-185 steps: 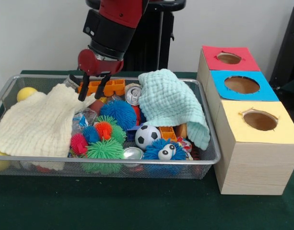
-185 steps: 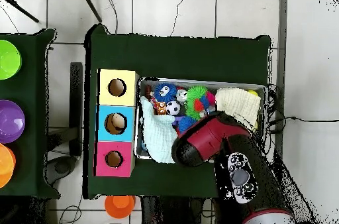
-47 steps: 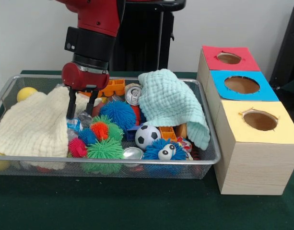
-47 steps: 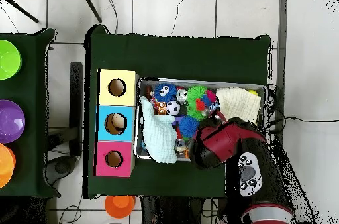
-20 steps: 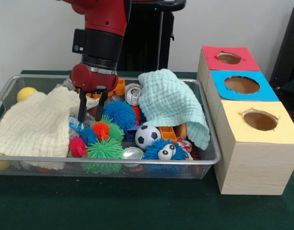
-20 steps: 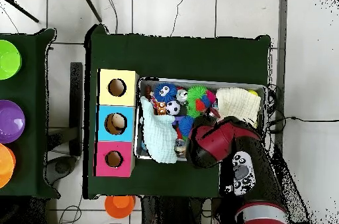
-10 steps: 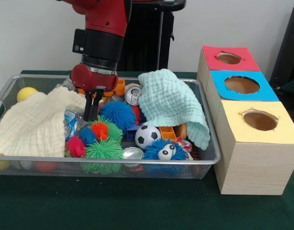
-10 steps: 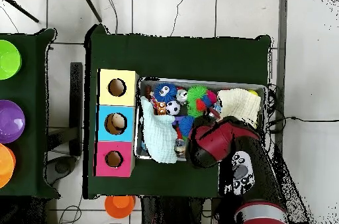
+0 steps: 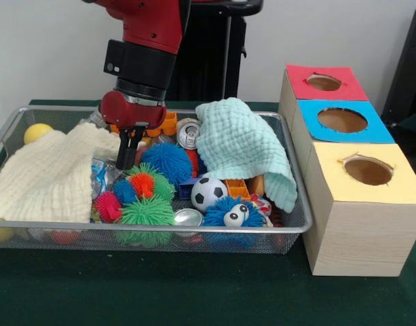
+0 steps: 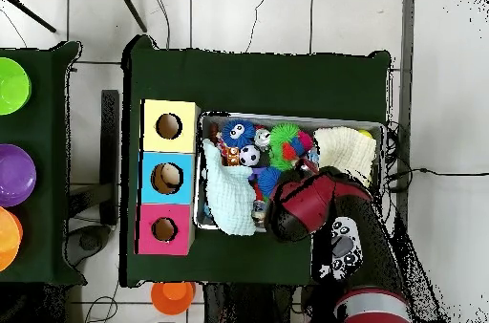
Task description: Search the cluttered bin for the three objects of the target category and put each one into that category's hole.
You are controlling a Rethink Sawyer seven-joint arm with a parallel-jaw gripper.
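My gripper [image 9: 125, 161] hangs in the left half of the wire bin [image 9: 160, 227], between the cream cloth [image 9: 45, 180] and the blue spiky ball [image 9: 168, 159]. Its fingers are pressed together, their tips in a crumpled clear plastic bottle with a blue label [image 9: 102, 171]. A drink can [image 9: 188, 134] stands at the back by the mint cloth [image 9: 245, 146]; another can [image 9: 188, 217] lies at the front rim. To the right stand the red box [image 9: 323, 83], blue box [image 9: 342, 120] and yellow box [image 9: 367, 170], each with a hole. In the overhead view the arm [image 10: 308, 206] hides the gripper.
Spiky balls in green [image 9: 146, 212], pink and orange crowd the bin's front, with a soccer ball [image 9: 208, 193] and a blue googly-eyed ball [image 9: 229, 214]. An orange block [image 9: 164, 122] and a yellow ball [image 9: 36, 132] lie at the back. Coloured bowls [image 10: 11, 85] sit on another table.
The gripper went from open to shut beside the cream cloth, whose edge slid left and uncovered the plastic bottle. Since then it has risen slightly.
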